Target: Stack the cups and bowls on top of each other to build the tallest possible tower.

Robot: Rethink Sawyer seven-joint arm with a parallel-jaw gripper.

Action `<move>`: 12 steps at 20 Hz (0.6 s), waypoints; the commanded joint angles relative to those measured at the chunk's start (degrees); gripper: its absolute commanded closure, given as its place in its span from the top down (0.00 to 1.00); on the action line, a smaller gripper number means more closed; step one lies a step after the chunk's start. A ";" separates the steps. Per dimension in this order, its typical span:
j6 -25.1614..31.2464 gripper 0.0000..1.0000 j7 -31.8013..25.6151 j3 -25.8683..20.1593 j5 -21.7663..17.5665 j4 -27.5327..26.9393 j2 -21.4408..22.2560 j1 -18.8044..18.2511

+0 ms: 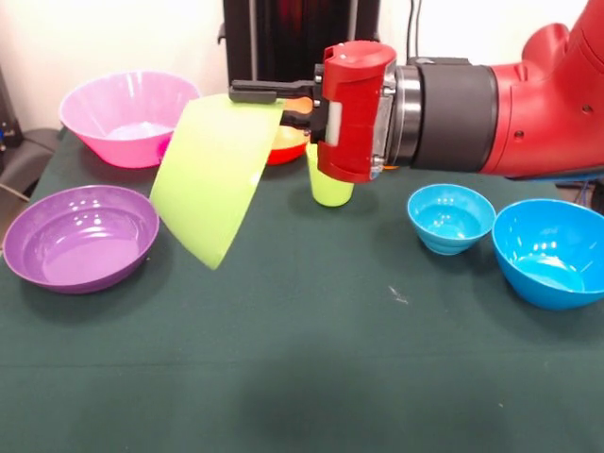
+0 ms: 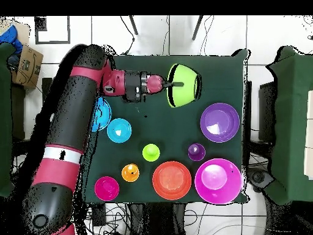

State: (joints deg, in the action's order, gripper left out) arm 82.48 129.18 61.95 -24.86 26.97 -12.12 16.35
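Note:
My gripper (image 1: 249, 93) (image 2: 173, 84) is shut on the rim of the lime green bowl (image 1: 212, 179) (image 2: 185, 84), which hangs tipped on its side above the table. On the table stand the big pink bowl (image 1: 127, 115) (image 2: 217, 180), the shallow purple bowl (image 1: 80, 236) (image 2: 220, 122), the orange bowl (image 1: 289, 144) (image 2: 172, 180), the small light blue bowl (image 1: 450, 217) (image 2: 119, 130) and the big blue bowl (image 1: 552, 250) (image 2: 101, 114), partly under my arm. The small pink bowl (image 2: 106, 188), the lime green cup (image 1: 330, 187) (image 2: 151, 152), the orange cup (image 2: 130, 172) and the purple cup (image 2: 196, 152) stand apart.
The dark green table (image 1: 302, 359) (image 2: 153, 67) has bare cloth along its edge away from the base. My red arm (image 1: 528, 94) (image 2: 67, 128) reaches across one side of it. Cables lie on the tiled floor (image 2: 153, 30) around the table.

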 commanded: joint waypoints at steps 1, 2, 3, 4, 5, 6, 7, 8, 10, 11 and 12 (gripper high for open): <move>-10.79 0.00 14.13 -8.39 1.58 13.47 4.31 1.64; -11.53 0.00 14.08 -8.39 1.60 14.13 4.47 1.78; -12.33 0.00 14.14 -8.51 1.72 15.13 4.78 1.88; -13.20 0.00 14.11 -8.53 1.73 15.85 5.00 1.99; -13.85 0.00 14.20 -8.48 1.76 16.51 5.13 2.11; -14.25 0.00 14.45 -8.37 1.85 17.02 5.14 2.28; -14.74 0.00 14.63 -8.31 1.86 17.50 5.17 2.44; -15.04 0.00 14.71 -8.19 1.94 17.93 5.20 2.60; -15.87 0.00 14.76 -8.02 1.98 19.12 5.49 3.02; -16.21 0.00 14.80 -7.98 2.02 19.64 5.53 3.18; -16.39 0.00 14.83 -7.90 2.08 19.95 5.50 3.35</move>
State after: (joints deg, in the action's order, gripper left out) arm 70.92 129.50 61.24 -24.86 39.00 -8.05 18.79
